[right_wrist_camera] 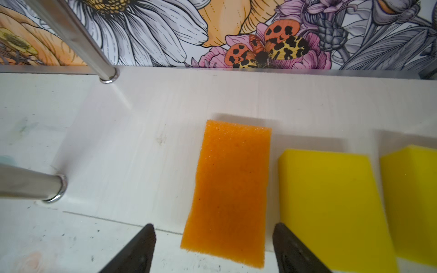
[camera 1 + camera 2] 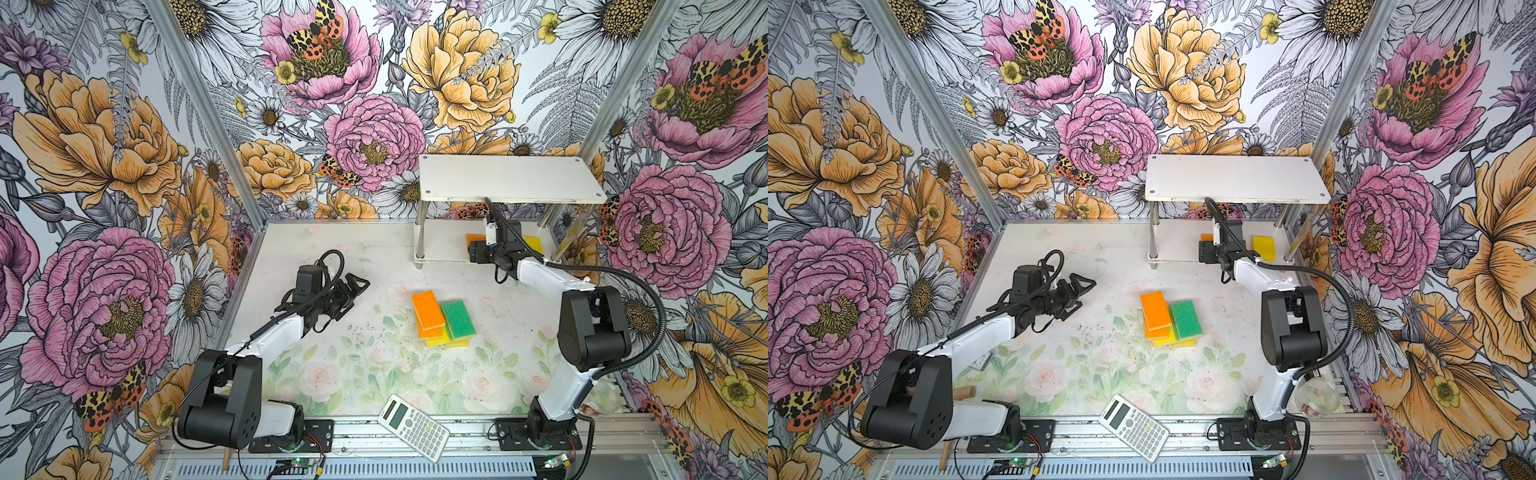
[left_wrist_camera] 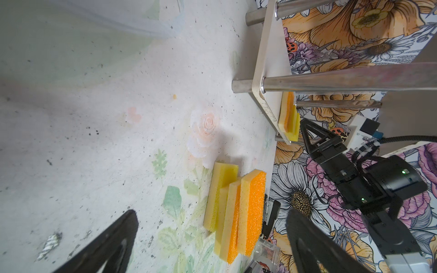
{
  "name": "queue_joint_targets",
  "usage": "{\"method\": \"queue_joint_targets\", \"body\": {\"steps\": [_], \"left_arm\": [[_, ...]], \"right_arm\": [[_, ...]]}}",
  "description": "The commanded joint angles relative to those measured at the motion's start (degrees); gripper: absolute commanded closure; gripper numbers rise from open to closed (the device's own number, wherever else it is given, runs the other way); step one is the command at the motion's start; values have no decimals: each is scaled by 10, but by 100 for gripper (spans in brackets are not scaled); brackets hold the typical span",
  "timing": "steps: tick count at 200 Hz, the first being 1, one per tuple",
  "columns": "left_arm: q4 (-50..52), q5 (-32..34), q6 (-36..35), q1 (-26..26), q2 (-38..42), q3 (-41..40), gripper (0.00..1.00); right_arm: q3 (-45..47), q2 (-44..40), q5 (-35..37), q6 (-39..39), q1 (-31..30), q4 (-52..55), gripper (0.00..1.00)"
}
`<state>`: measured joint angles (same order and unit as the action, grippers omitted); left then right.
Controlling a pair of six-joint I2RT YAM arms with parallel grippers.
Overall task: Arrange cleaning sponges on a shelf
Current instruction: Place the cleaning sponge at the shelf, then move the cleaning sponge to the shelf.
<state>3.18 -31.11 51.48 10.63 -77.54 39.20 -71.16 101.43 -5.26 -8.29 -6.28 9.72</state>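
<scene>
- Orange sponge (image 1: 231,189) lies flat on the lower board of the shelf (image 1: 142,118), beside two yellow sponges (image 1: 331,201).
- Right pincer (image 1: 212,228) stands wide astride its near end.
- Left pincer (image 2: 358,293) gapes wide, empty, away from the shelf.
- Sponge pile (image 2: 440,320) sits on the tabletop (image 2: 332,257) before the shelf.

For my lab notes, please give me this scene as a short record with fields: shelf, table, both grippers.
Shelf, lower board: orange sponge, middle yellow sponge, end yellow sponge
Table: pile of sponges, orange and green on top
Right gripper: open, jaws either side of orange sponge, not gripping
Left gripper: open, above table beside pile
Other: calculator at front edge
</scene>
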Motion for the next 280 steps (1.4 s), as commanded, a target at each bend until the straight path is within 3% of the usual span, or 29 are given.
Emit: {"method": "queue_joint_targets", "body": {"steps": [1, 33, 72, 280], "left_arm": [[7, -3, -13, -5, 13, 5, 1], [25, -4, -22, -6, 11, 17, 1], [24, -4, -21, -6, 8, 21, 1], [21, -5, -26, -34, 25, -8, 1]], "right_arm": [[14, -34, -82, -19, 1, 8, 20], [33, -40, -160, -39, 3, 26, 20], [52, -40, -180, -50, 2, 36, 19], [-20, 48, -139, -37, 18, 37, 20]]}}
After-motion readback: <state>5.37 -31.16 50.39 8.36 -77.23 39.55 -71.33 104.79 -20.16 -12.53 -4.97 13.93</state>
